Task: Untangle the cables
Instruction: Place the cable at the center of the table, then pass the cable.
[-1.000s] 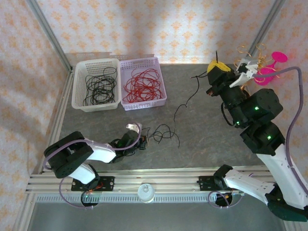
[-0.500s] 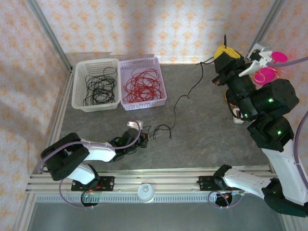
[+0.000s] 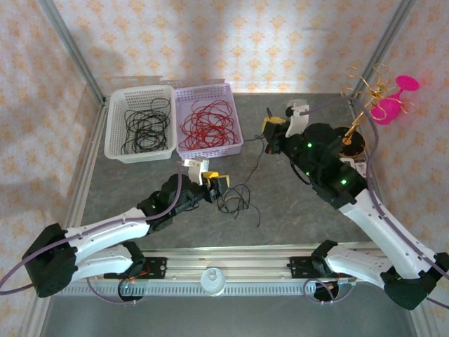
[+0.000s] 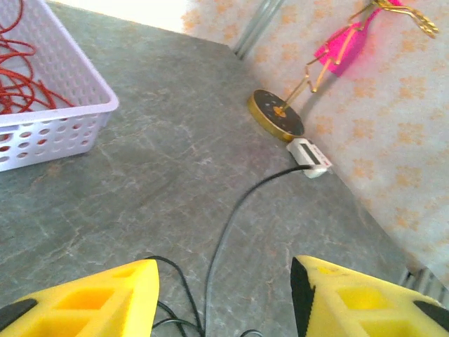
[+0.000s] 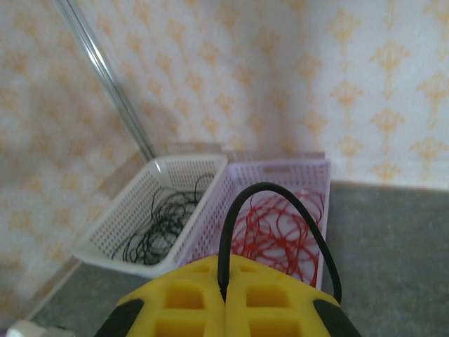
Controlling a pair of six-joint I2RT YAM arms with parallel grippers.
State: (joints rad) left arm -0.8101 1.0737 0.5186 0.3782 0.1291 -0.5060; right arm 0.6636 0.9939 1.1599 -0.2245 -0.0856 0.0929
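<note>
Two pairs of yellow fingers meet one thin, loose black cable (image 3: 237,199) on the grey stone-patterned surface (image 3: 295,210). From above, most of that cable lies in a small knot of loops near the middle of the surface, just beside the left fingers (image 3: 220,180). A single strand rises from the knot toward the right fingers (image 3: 272,127), which are just right of the baskets.

The left wrist view shows the left fingers spread wide apart with nothing pinched. The loose black cable runs out between them across the surface and curves off toward a small white box (image 4: 309,156). The box sits beside a round dark base with a gold rim (image 4: 276,116). Whether the cable reaches the box cannot be told.

In the right wrist view, the right fingers are pressed together with the cable clamped in the seam. The cable arches up from there in a tall loop and drops back behind the right-hand finger.

Two plastic lattice baskets stand side by side at the far left of the surface, their rims meeting. The white basket (image 3: 139,156) holds coiled black cables (image 3: 146,125), and the lilac basket (image 3: 210,152) holds coiled red cables (image 3: 207,121).

A gold wire stand with pink ornaments (image 3: 393,98) rises at the far right corner.
</note>
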